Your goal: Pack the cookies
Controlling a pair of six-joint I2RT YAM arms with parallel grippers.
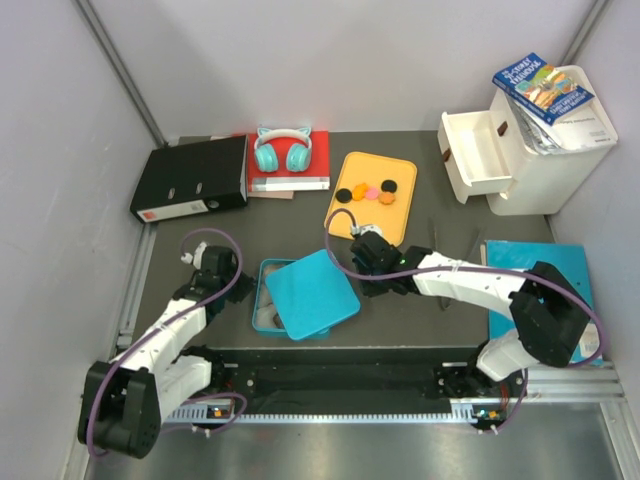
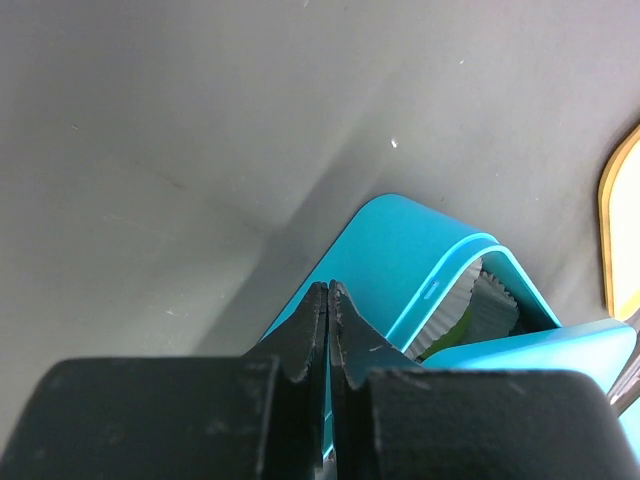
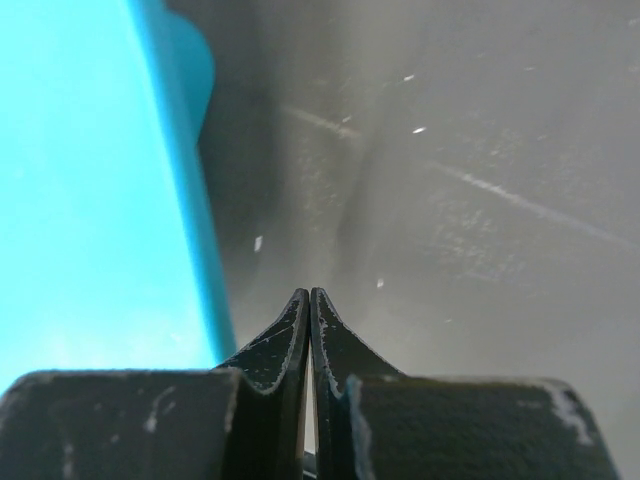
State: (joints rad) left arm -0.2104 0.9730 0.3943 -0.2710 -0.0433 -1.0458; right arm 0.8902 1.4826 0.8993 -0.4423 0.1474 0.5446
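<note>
**Grippers closed, cookies on the tray**

The cookies [image 1: 372, 190] (black, orange and pink discs) lie in a short row on a yellow tray [image 1: 375, 168] in the upper centre of the overhead frame. At centre, a blue box [image 1: 268, 268] sits with its lid [image 1: 315, 290] skewed across it. The right gripper [image 3: 308, 296], fingers pressed together on nothing, is just right of the lid, below the tray. The left gripper [image 2: 328, 290], likewise pinched closed and empty, is at centre left, near the box.
</note>
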